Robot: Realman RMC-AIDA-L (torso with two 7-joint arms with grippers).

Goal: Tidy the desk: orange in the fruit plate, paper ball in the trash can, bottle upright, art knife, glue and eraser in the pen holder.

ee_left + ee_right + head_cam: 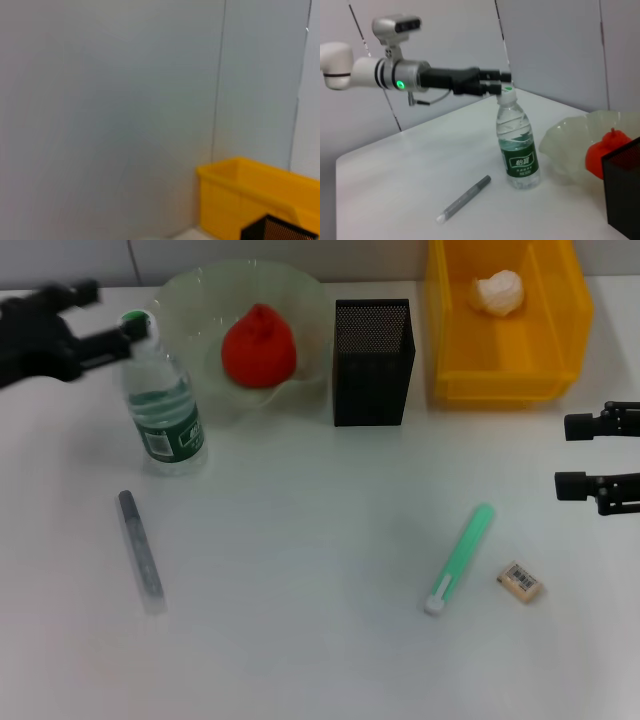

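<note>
Bottle (pixel 165 405) upright, cap up, left gripper (pixel 118 320) at cap

Hidden and cut-off parts of the desk scene

The trash can (pixel 560 335) is cut by the head view's top edge, and the left wrist view crops it along with the pen holder (pixel 272 231). The left gripper (pixel 112 315) is motion-blurred beside the bottle (pixel 165 405) cap; its contact is unclear. The right wrist view crops the fruit plate (pixel 570 142), and the holder hides part of the orange (pixel 601 152).
</note>
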